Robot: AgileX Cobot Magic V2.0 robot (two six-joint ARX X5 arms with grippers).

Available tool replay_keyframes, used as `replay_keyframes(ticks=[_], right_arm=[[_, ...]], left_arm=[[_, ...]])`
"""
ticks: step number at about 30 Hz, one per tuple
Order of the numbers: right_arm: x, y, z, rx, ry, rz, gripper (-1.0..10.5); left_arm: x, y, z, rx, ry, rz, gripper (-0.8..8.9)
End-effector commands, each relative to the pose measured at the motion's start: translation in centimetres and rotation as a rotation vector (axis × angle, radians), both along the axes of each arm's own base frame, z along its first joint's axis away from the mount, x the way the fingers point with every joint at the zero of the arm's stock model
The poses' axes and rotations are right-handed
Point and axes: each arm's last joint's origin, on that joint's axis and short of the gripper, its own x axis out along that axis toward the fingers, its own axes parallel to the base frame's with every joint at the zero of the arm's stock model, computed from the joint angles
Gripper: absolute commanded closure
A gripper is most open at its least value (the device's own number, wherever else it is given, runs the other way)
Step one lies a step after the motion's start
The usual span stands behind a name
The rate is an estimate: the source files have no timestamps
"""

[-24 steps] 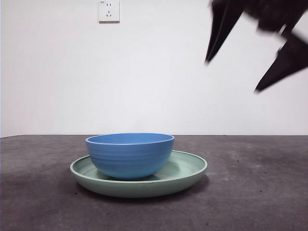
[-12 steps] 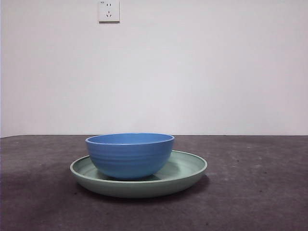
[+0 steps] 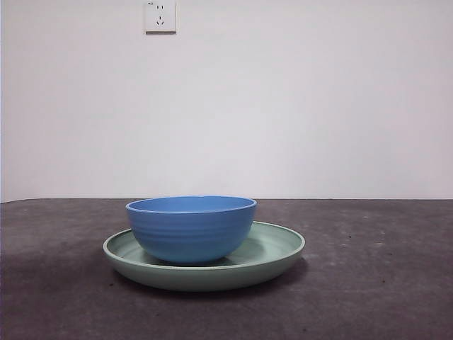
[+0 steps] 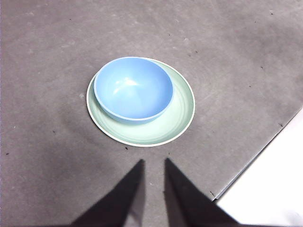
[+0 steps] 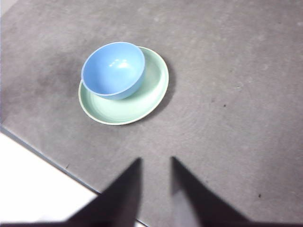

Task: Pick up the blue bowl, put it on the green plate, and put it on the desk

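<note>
Bowl (image 3: 191, 228) sits off-centre on plate (image 3: 272, 255), mid-frame. Left gripper (image 4: 154, 163), right gripper (image 5: 155, 161): jaws narrowly apart, empty. Risk: rim grab drags plate.

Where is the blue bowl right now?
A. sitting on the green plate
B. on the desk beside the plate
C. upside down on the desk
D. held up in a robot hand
A: the blue bowl sits upright inside the green plate, and no hand touches it.

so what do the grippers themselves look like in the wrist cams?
Both look alike: the left gripper and the right gripper each show two plain matte black jaws, wide at the base and tapering to points. No cables, markings or padding are visible on either.
</note>
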Motion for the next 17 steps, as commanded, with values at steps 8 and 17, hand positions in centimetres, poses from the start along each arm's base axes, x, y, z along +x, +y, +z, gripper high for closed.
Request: replay_keyframes(ticks=[8, 17], right_arm=[[0.0, 0.0, 0.5, 0.008, -0.027, 0.015, 9.0], [0.0, 0.0, 0.5, 0.009, -0.029, 0.014, 9.0]], left_arm=[[0.0, -0.1, 0.4, -0.012, -0.011, -0.008, 7.85], [1.3, -0.3, -3.2, -0.101, -0.130, 0.033, 7.85]])
